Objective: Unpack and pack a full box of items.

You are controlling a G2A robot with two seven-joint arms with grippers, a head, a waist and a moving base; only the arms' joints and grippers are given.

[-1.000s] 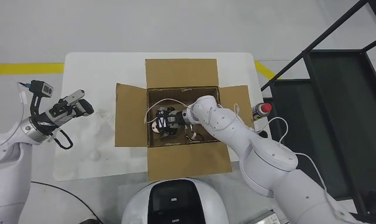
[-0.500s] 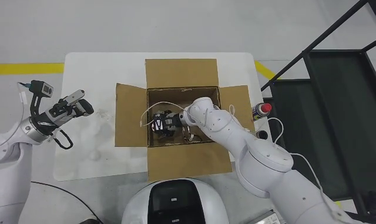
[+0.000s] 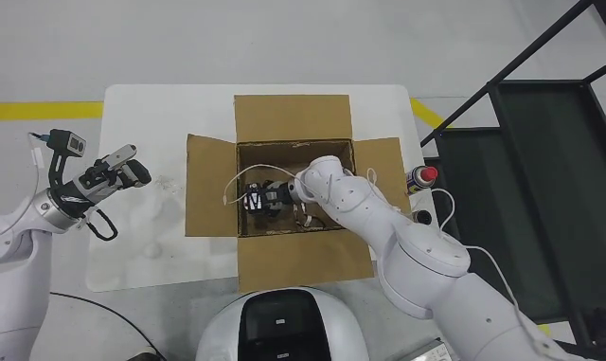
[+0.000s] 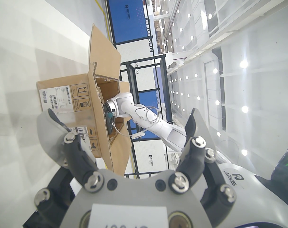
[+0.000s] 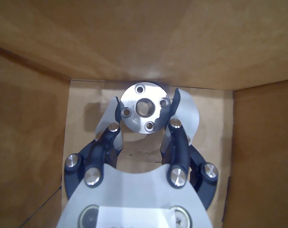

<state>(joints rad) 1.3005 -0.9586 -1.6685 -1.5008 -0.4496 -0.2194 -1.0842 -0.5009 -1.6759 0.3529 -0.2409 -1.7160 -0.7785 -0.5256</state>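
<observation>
A white surface (image 3: 161, 124) seen from above carries an open cardboard box (image 3: 292, 119) at its middle, with all four flaps folded outward. The right arm bends down into the box, and the right claw (image 3: 256, 200) sits low inside, near the left inner wall.

From the right wrist, the right claw (image 5: 145, 106) has its two fingers closed against opposite edges of a round metal disc (image 5: 134, 117). The disc has a large hole in its centre and four smaller holes around it. It lies at the bottom of the box, right where the brown floor meets a side wall.

The left claw (image 3: 123, 167) hangs over the left part of the surface, well apart from the box. Its fingers (image 4: 51, 119) are spread wide and hold nothing.

A spray can (image 3: 421, 177) with a red cap stands at the right edge of the surface, just beside the box's right flap.
</observation>
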